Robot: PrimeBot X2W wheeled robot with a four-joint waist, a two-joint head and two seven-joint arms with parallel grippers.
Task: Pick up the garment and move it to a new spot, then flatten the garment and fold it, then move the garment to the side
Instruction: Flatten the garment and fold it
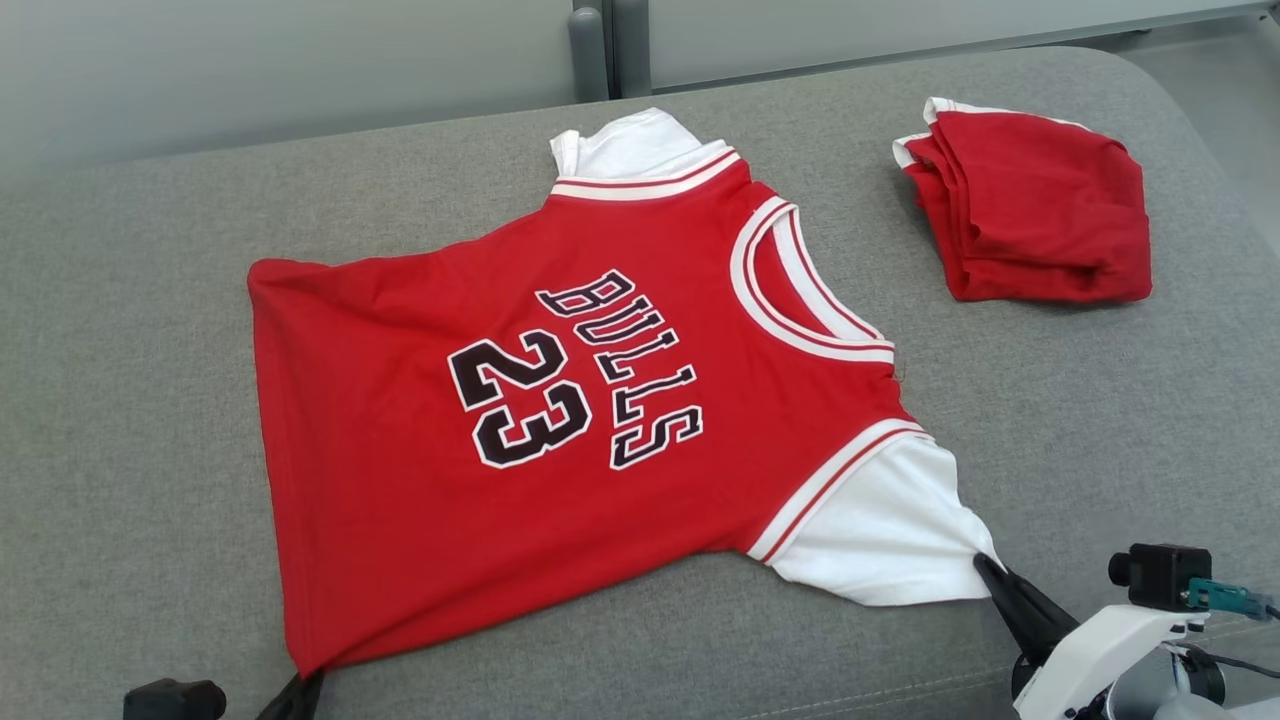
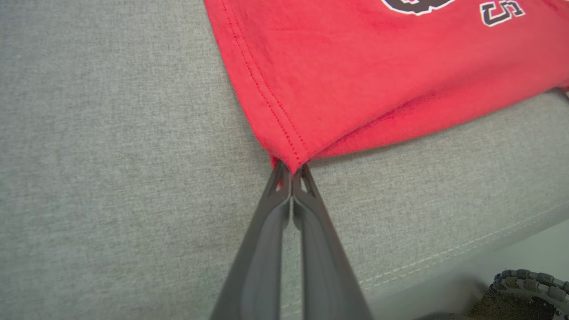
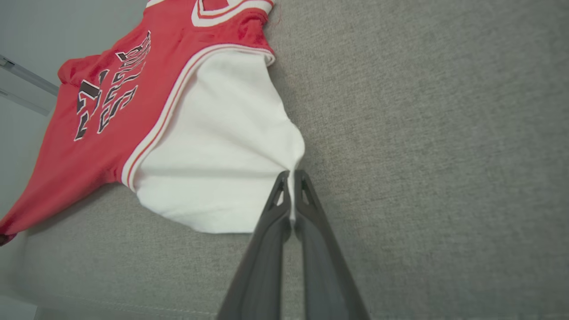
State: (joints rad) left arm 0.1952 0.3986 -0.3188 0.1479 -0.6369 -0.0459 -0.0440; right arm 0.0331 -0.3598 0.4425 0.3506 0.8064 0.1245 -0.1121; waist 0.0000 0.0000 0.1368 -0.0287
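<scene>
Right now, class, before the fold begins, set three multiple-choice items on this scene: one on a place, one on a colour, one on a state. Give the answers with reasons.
1. Where does the folded red cloth bundle lie?
A) on top of the red-and-white BULLS 23 jersey
B) under that jersey
C) apart from it, far right on the grey fabric cushion

2. What colour are the jersey's sleeves?
A) white
B) black
C) green

3. How do the two end effectors stand?
A) both open above the cushion
B) both shut on the jersey
C) one shut on the bundle

Answers:
1 C: in the head view, bare cushion separates the two.
2 A: both sleeves show white beyond the striped trim.
3 B: the left end effector pinches the red hem corner and the right end effector pinches a white sleeve's edge.
</scene>
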